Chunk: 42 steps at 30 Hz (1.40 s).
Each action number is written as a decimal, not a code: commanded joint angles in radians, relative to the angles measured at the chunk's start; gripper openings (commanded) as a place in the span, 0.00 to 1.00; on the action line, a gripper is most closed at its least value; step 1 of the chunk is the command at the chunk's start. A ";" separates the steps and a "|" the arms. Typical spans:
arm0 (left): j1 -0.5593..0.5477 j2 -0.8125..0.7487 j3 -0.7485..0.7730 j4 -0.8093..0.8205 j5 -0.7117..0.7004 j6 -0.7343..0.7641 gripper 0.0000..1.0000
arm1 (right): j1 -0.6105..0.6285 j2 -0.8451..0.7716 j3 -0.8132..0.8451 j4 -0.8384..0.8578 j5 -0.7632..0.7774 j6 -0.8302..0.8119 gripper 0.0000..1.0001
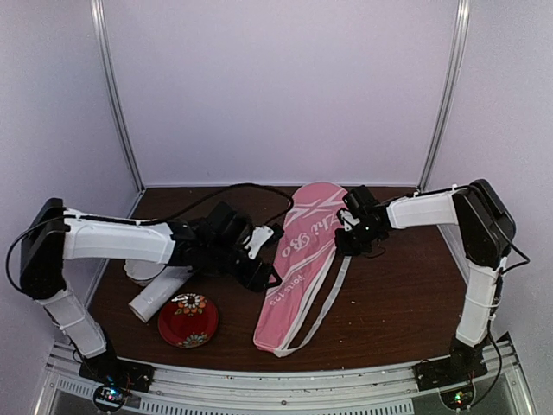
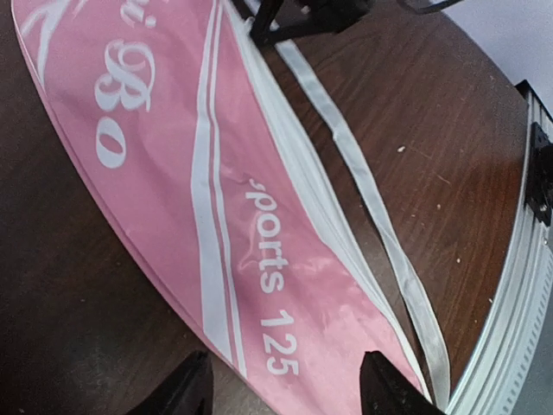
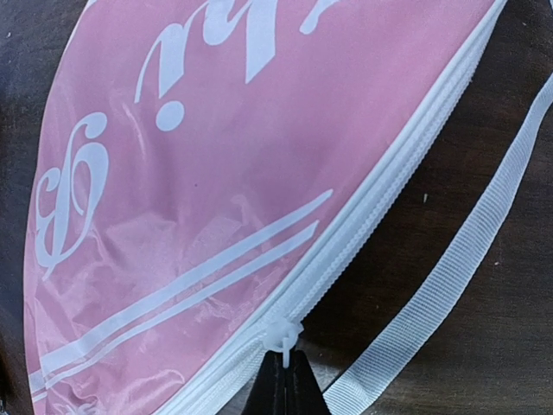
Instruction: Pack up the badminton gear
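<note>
The long pink bag point(image 1: 298, 268) with white lettering lies lengthwise in the middle of the table. My right gripper point(image 3: 285, 373) is shut on the white zipper pull point(image 3: 283, 335) at the bag's right edge; in the top view it point(image 1: 341, 242) sits by the bag's wide end. My left gripper point(image 2: 285, 393) is open, its fingers point(image 2: 186, 389) spread over the bag's narrow part point(image 2: 199, 199) near "sports 125"; in the top view it point(image 1: 263, 275) is at the bag's left edge. The long white tube point(image 1: 160, 291) lies under my left arm. Racquets and shuttlecocks are out of sight.
A red floral plate point(image 1: 187, 320) sits at the front left. A white scalloped bowl point(image 1: 136, 270) is partly hidden under my left arm, beside the tube. The bag's white strap point(image 3: 449, 268) trails on the table right of the zipper. The table's metal front rail point(image 2: 518, 285) is close.
</note>
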 commanded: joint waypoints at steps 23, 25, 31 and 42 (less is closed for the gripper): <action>-0.327 -0.226 -0.540 0.530 -0.133 0.568 0.54 | -0.007 0.001 -0.004 0.001 -0.020 -0.035 0.00; -0.328 -0.197 -0.531 0.532 -0.123 0.574 0.54 | -0.007 -0.001 -0.004 -0.002 -0.020 -0.037 0.00; -0.329 -0.151 -0.506 0.551 -0.136 0.562 0.49 | 0.009 -0.041 -0.048 0.021 -0.044 -0.021 0.00; -0.326 -0.034 -0.394 0.530 -0.198 0.500 0.39 | 0.105 -0.102 -0.126 0.059 -0.061 0.003 0.00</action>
